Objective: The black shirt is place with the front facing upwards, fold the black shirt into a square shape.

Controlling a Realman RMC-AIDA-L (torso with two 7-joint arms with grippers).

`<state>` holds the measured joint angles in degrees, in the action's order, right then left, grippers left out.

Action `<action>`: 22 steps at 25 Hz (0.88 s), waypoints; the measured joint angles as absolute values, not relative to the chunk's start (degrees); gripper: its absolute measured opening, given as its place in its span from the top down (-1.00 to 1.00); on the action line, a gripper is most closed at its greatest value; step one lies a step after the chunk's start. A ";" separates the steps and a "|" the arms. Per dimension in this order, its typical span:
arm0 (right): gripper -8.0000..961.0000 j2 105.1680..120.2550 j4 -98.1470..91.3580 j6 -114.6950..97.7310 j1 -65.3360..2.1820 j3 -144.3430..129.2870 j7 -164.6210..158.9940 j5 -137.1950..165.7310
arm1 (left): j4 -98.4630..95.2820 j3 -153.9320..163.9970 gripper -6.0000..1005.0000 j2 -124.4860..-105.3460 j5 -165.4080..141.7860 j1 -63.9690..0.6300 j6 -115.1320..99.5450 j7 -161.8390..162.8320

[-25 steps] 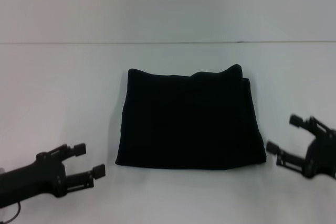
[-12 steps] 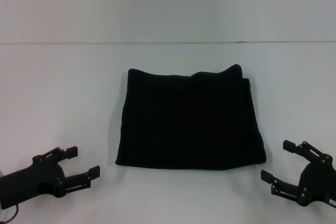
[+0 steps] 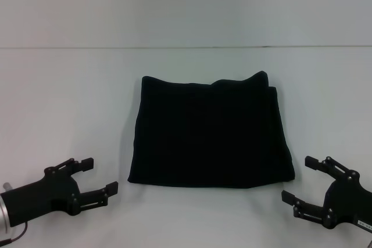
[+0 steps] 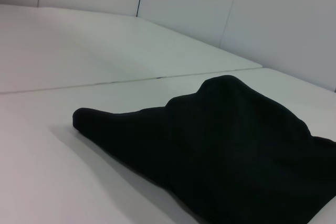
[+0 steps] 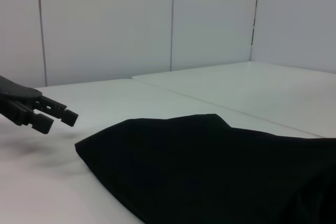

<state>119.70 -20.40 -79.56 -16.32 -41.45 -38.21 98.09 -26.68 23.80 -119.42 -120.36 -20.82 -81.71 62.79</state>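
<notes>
Black shirt [image 3: 210, 133] folded; L gripper [image 3: 97, 176], R gripper [image 3: 303, 180] jaws wide, empty.

Even, bright, soft-focus light; the black shirt [image 3: 210, 132] casts faint shadows, its folds lost.

black shirt [image 3: 210, 133]: plain black all over the folded face, with no lettering, print or label on show; equally dark and unpatterned in both wrist views.
desk [image 3: 70, 97]: white, unmarked, with a thin dark seam line running across its far part.
wall [image 5: 105, 24]: pale grey-white panels divided by thin dark vertical joints.
left gripper [image 3: 99, 179]: matt black body and black fingers; a band of silver-grey metal shows on the arm behind it, by the frame's edge.
right gripper [image 3: 301, 180]: matt black, with black fingers; a small white label with tiny marks on its underside.
</notes>
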 joint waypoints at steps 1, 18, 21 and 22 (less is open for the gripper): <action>-0.98 119.70 -20.22 -79.56 -16.43 -41.35 -38.21 98.09 | -26.66 23.81 -0.86 -119.43 -120.37 -20.90 -81.73 62.74; -0.98 119.70 -19.81 -80.51 -16.83 -40.95 -38.41 97.66 | -26.54 23.82 -0.86 -119.84 -120.05 -21.27 -82.26 63.07; -0.98 119.70 -19.51 -80.60 -16.94 -40.91 -38.39 97.64 | -26.54 23.82 -0.86 -119.87 -120.02 -21.39 -82.27 63.09; -0.98 119.70 -19.39 -80.60 -16.99 -40.89 -38.38 97.64 | -26.54 23.82 -0.86 -119.87 -120.02 -21.44 -82.27 63.09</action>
<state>119.70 -19.39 -80.60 -16.99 -40.89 -38.38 97.64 -26.54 23.82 -119.87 -120.02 -21.44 -82.27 63.09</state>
